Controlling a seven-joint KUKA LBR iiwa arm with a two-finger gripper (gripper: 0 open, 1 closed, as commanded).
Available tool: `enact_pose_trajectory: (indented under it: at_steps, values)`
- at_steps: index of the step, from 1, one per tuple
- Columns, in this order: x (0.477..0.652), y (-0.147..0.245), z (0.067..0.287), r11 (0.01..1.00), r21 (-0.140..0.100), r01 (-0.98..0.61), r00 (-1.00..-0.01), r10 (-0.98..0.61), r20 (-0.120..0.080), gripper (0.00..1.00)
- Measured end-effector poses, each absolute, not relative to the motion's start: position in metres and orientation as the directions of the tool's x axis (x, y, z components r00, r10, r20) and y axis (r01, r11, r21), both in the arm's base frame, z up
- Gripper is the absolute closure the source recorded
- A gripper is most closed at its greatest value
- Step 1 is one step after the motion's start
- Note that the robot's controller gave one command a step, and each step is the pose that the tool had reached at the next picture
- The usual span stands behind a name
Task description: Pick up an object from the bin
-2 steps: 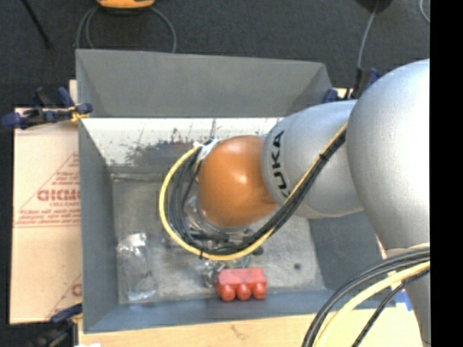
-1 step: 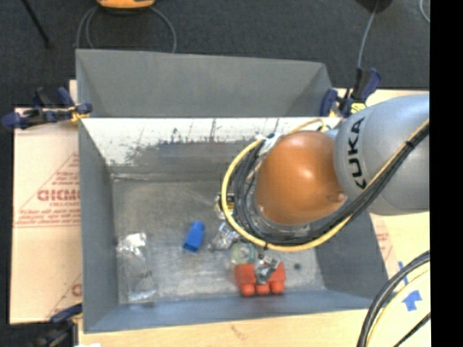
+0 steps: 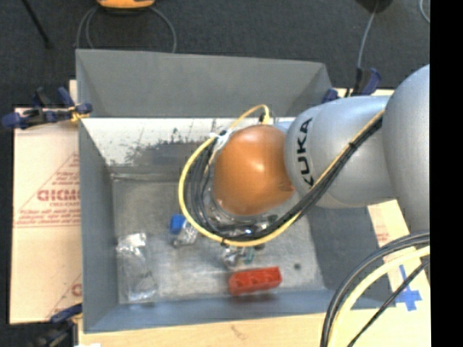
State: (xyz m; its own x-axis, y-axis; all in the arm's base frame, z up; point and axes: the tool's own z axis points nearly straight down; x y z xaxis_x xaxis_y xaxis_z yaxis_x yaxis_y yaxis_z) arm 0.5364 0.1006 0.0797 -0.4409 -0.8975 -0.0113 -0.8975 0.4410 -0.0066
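A: Arm (image 3: 347, 150) comes in from the right and bends down into the grey bin (image 3: 94, 215), see? The round orange cover (image 3: 249, 168) on its wrist hangs over the middle of the floor, with a yellow cable (image 3: 189, 172) looped round it.

B: I see it. Where's the gripper (image 3: 237, 254)?

A: It pokes out under the cover, low over the floor, toward the front wall, the one nearest us. The cover and the cable hide most of it from here.

B: Open or closed?

A: I can't tell, too much of it is covered. Whether it has hold of anything, I can't tell either.

B: What's nearest to it?

A: A red block (image 3: 255, 280), long, with studs on top. It lies flat on the floor close to the front wall, a little right of the middle. The gripper is just beside it, on the far side and a touch to the left. Whether they touch, I can't say.

B: And the other bits?

A: A small blue piece (image 3: 177, 224) lies left of the gripper, near it. Something small and pale sits against its right side, but I can't name it. Farther left, well apart from the gripper, there's crumpled clear plastic (image 3: 134, 246) that runs on toward the front left corner.
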Motion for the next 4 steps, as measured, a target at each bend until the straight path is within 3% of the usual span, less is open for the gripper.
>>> enact_pose_trajectory:
  at_steps: [1, 2, 3, 4]
  values:
    - [0.538, 0.057, 0.154, 0.555, -0.008, -0.832, -0.555, -0.832, -0.005, 0.0]
    - [0.533, 0.026, 0.086, 0.189, 0.003, -0.982, -0.189, -0.982, 0.0, 0.0]
    - [0.569, 0.097, 0.075, 0.145, -0.005, -0.989, -0.145, -0.989, -0.002, 0.0]
    - [0.56, 0.141, 0.074, -0.058, -0.009, -0.998, 0.058, -0.998, 0.0, 0.0]
